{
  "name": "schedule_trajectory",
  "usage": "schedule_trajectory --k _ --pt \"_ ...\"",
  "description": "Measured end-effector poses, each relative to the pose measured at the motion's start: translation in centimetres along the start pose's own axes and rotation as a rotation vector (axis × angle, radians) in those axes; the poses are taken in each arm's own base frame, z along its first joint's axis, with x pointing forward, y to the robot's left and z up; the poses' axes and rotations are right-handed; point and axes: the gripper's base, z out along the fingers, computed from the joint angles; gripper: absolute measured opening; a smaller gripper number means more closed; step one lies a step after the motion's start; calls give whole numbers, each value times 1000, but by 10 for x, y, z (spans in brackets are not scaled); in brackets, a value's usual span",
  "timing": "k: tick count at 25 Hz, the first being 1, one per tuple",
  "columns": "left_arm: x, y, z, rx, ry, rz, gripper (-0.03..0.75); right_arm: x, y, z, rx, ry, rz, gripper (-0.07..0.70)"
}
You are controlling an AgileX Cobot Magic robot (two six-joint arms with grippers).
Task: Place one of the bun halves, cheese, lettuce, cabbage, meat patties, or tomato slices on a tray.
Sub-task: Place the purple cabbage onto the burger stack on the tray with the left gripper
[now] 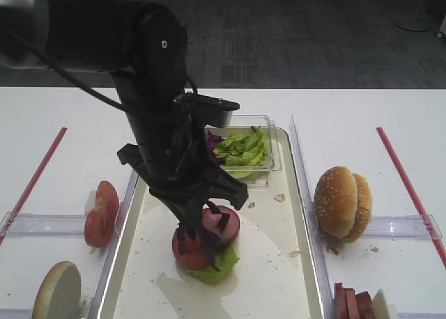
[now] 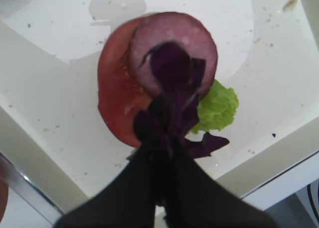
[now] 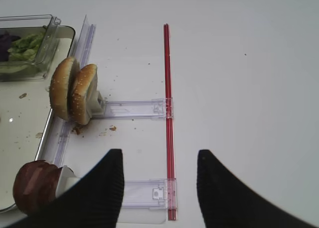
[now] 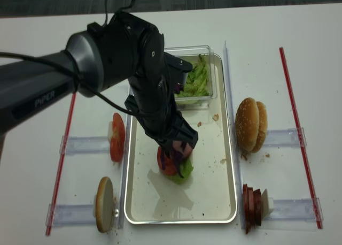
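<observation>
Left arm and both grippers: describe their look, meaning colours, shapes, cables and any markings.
The left arm is dark grey to glossy black, thick and tubular with rounded joints. One link bears pale "PiPER" lettering, and thin black cables loop along it. The left gripper narrows into matte black fingers. The right gripper shows two black, curved, tapering fingers.

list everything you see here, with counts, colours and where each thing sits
tray: one, shiny metal, centre of table
stack on tray: red tomato slice, meat patty, green lettuce
cabbage: one purple clump, pinched in left tool above the patty
clear tub: one, far end of tray, holding lettuce and purple shreds
bun halves: two golden, on edge, right of tray
bun half: one, near left
tomato slices: red, left of tray
meat patties: brownish red, near right
red strips: two, table sides
left tool: black, shut on cabbage
right tool: black, open, empty
</observation>
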Motion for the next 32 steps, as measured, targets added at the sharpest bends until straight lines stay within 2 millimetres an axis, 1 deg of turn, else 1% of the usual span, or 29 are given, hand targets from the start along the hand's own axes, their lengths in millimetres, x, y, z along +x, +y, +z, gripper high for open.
schedule_trajectory --k 6,15,27,29,32 --pt "-4 0 12 1 14 6 -8 0 0 0 0 0 0 375" --pt "-7 0 12 5 -27 10 -8 0 0 0 0 0 0 375" --pt "-7 0 13 5 -25 9 -8 0 0 0 0 0 0 375" --pt "-8 0 15 7 -18 7 -8 0 0 0 0 0 0 375" --pt "-9 1 26 6 9 1 -8 0 0 0 0 0 0 375"
